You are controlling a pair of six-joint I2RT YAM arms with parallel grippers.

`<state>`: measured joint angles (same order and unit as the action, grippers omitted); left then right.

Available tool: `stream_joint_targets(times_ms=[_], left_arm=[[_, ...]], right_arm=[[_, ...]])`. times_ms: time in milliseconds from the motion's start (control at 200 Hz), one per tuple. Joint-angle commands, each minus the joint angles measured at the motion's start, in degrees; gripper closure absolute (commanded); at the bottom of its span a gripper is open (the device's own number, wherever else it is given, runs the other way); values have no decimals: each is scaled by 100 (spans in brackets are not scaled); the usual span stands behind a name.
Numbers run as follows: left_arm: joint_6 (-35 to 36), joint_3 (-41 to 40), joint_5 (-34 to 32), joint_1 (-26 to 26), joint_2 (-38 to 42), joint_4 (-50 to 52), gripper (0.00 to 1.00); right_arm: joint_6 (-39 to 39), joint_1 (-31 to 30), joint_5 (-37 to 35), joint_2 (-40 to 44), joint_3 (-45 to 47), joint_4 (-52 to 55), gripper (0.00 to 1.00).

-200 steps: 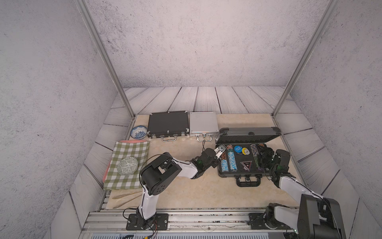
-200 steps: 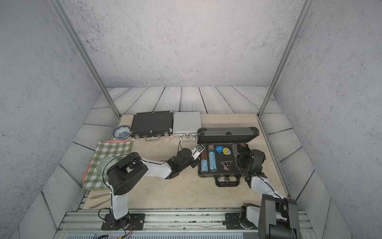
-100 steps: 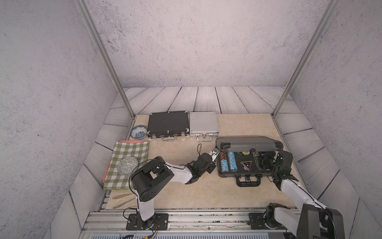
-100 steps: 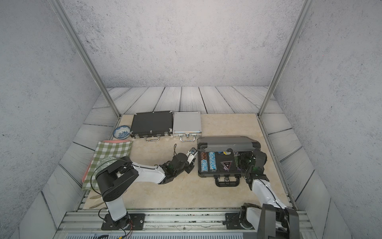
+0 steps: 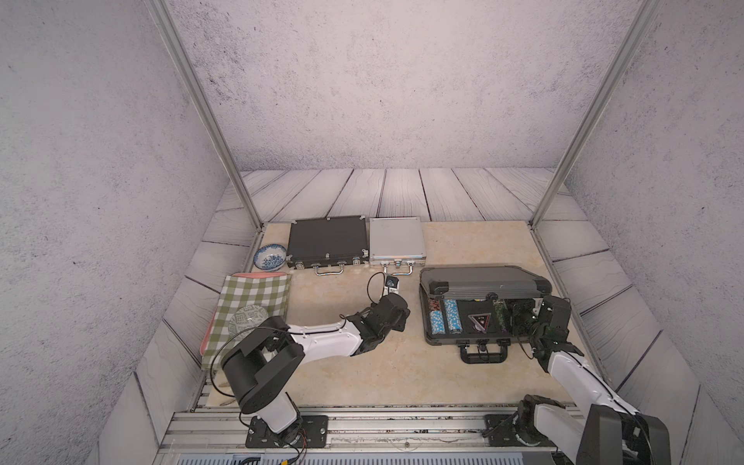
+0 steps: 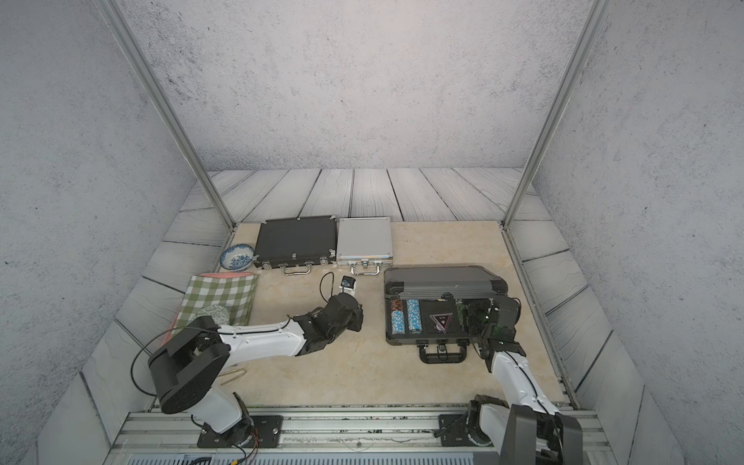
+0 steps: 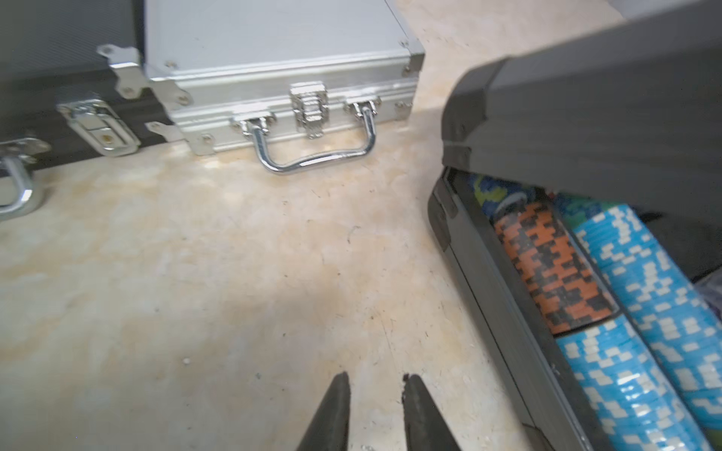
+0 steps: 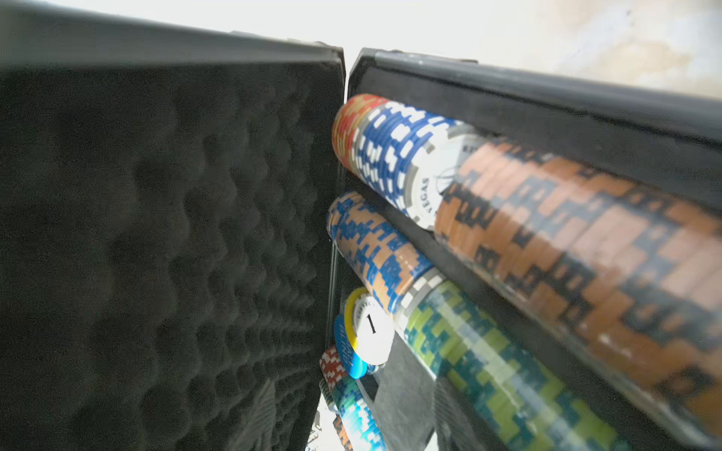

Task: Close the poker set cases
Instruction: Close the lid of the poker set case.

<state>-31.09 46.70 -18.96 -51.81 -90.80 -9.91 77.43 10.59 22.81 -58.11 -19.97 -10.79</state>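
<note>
The ribbed dark-grey case [image 5: 463, 343] sits at the right of the counter [image 5: 402, 374], its lid [image 6: 443, 277] standing half open over the chip rows [image 5: 445, 322], while the black case [image 5: 328, 239] and the silver case [image 5: 396, 239] lie shut side by side at the back. The left jaws (empty, narrowly parted) hang near the dark-grey case's left edge. The right jaws sit at its right end beneath the lid's edge, their width impossible to tell.
</note>
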Motion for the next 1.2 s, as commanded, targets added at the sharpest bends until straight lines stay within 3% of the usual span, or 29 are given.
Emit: stream_joint_targets(times_ms=[0,475,1011,1196], left_arm=[[-529,325,-229,113,285,684,69],[-63,1848,706,163,285,1527,62],[-133,2397,1935,156,-48,1481,62],[-144,2353,2028,154,-177,1459,62]], right_arm=[[-497,10,85,161,-162,865,34],[-1137,13,207,140,-422,1661,34],[-1910,13,297,168,-816,2726,31],[-2403,13,207,257,-1132,3412,31]])
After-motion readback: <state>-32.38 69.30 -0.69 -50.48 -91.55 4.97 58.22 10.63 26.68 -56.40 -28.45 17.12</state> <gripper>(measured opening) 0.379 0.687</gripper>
